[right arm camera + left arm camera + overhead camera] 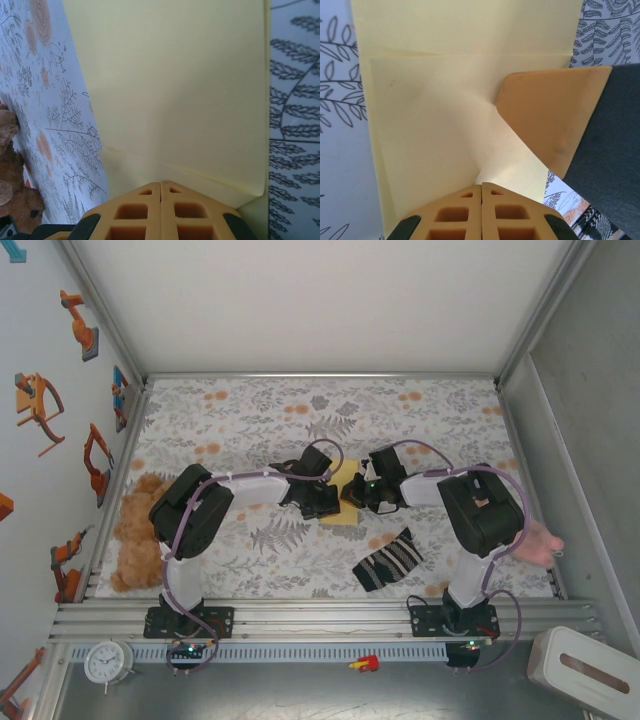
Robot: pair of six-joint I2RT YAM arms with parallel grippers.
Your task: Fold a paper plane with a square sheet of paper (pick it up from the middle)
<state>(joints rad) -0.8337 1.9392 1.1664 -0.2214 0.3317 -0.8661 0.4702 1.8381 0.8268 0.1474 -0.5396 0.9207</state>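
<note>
The square sheet of paper is pale yellow and lies mid-table between both grippers. It carries a straight fold with a flap lying over it. My left gripper is shut, and the paper puckers up into its tips, pinched there. It meets the sheet from the left. My right gripper is shut too, with its tips resting on the sheet near a folded edge. One of its fingers presses the paper down, and a crease runs from its tip. A paper plane is out of view.
A black-and-white striped sock lies near the front right of the sheet. A brown teddy bear sits at the left edge of the floral cloth. A pink object lies at the right edge. Metal rails frame the table.
</note>
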